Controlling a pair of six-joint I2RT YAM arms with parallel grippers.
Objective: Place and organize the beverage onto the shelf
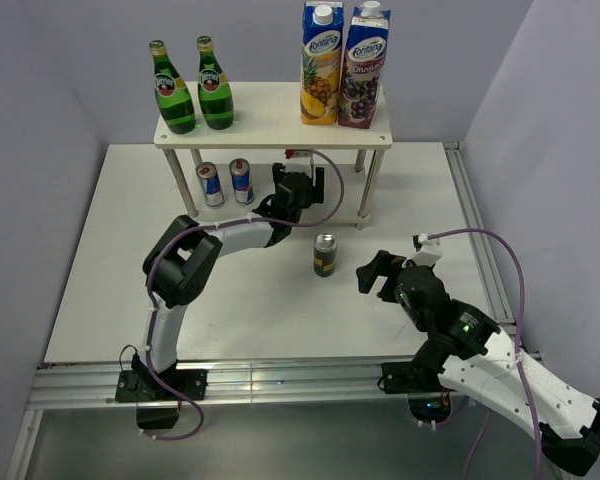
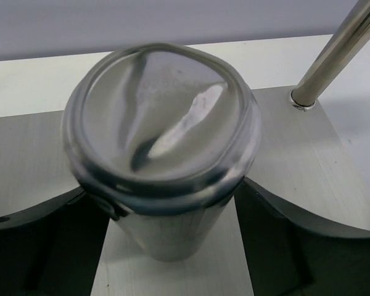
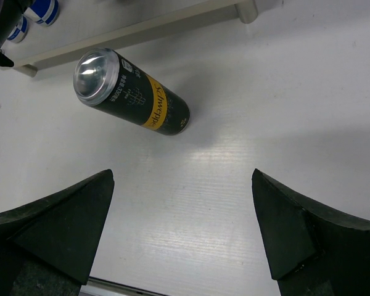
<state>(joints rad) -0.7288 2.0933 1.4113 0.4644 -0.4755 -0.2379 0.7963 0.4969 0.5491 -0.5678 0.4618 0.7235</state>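
The shelf [image 1: 270, 122] stands at the back. Two green bottles [image 1: 194, 88] stand on its top board at the left. Two blue-silver cans [image 1: 225, 182] stand on its lower board at the left. My left gripper [image 1: 302, 188] reaches under the top board. In the left wrist view it [image 2: 172, 206] is open around a silver-topped slim can [image 2: 163, 142] standing on the lower board [image 2: 296, 160]. The other dark slim can [image 1: 324, 254] stands upright on the table. My right gripper [image 1: 380, 272] is open and empty just right of it, with that can [image 3: 132, 92] ahead of its fingers.
Two tall juice cartons [image 1: 342, 65] stand on the top board at the right. A shelf leg [image 2: 333, 55] rises close to the right of the can at my left gripper. The white table [image 1: 130, 290] ends in a metal rail at the near edge.
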